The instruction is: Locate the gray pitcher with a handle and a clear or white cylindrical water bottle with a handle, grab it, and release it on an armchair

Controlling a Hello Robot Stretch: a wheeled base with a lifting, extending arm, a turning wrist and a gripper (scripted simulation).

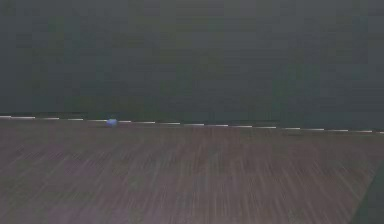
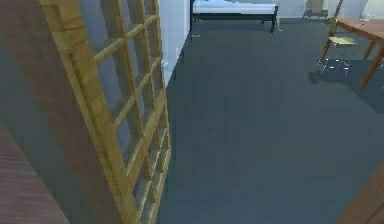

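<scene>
Cannot tell the pincer's state, nor where the pitcher stands. Judging from the task alone: probably stiff and smooth-walled, light when empty, heavier and apt to slosh if filled. Best taken by the handle or across the body just under the rim, kept upright, with a firm hold against slipping. Ahead, facing a dark wall (image 1: 190,50) close by, with brown planked floor (image 1: 190,170) below. To the arm side, a wood-framed glass door (image 2: 110,100) just beside the base, likely barring any reach that way. Past the door, grey carpet (image 2: 260,130) with seeming room to drive. Far across, a bed (image 2: 235,8), then a table (image 2: 365,35) and a chair (image 2: 340,50) near it. Smallest, a bluish blob (image 1: 111,122) at the wall's foot, too small to name.
</scene>
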